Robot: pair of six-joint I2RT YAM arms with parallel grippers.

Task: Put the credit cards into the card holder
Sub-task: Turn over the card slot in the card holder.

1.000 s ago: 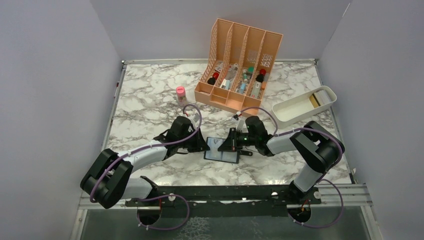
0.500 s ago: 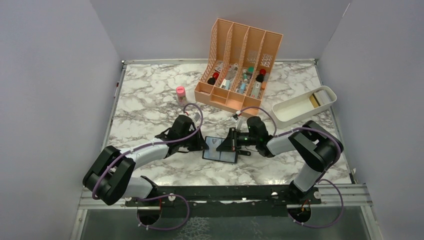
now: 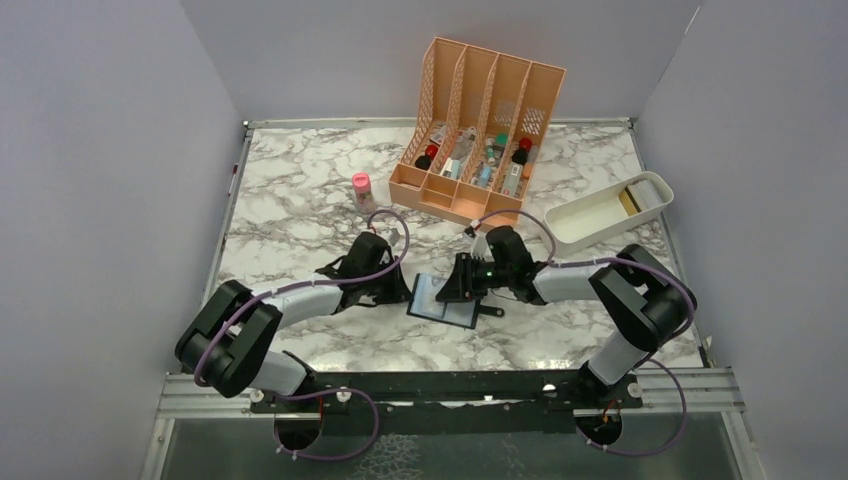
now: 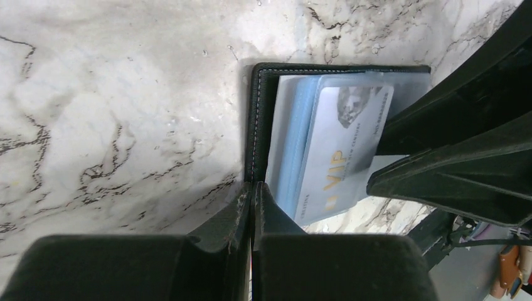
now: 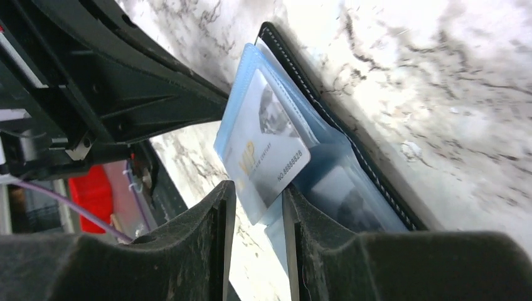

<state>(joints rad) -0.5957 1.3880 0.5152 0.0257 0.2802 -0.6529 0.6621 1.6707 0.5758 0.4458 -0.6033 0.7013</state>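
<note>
The card holder (image 3: 440, 303) lies open on the marble table between my two grippers, with its black edge (image 4: 257, 113) and bluish clear sleeves showing. A greyish credit card (image 4: 339, 157) with gold "VIP" lettering sits partly inside a sleeve, its near end sticking out. My left gripper (image 4: 253, 188) is shut on the holder's black edge and shows in the top view (image 3: 402, 292). My right gripper (image 5: 257, 191) is slightly open, with the corner of the card (image 5: 263, 144) between its fingers. It sits over the holder's right side (image 3: 455, 288).
An orange slotted file organiser (image 3: 480, 130) with small items stands at the back. A white oblong tray (image 3: 610, 228) at the right holds a gold and dark flat item (image 3: 630, 200). A small pink-capped bottle (image 3: 361, 188) stands left of the organiser.
Both grippers and the holder have shifted slightly. The holder now lies a little more tilted, and the right gripper has edged left over it.
</note>
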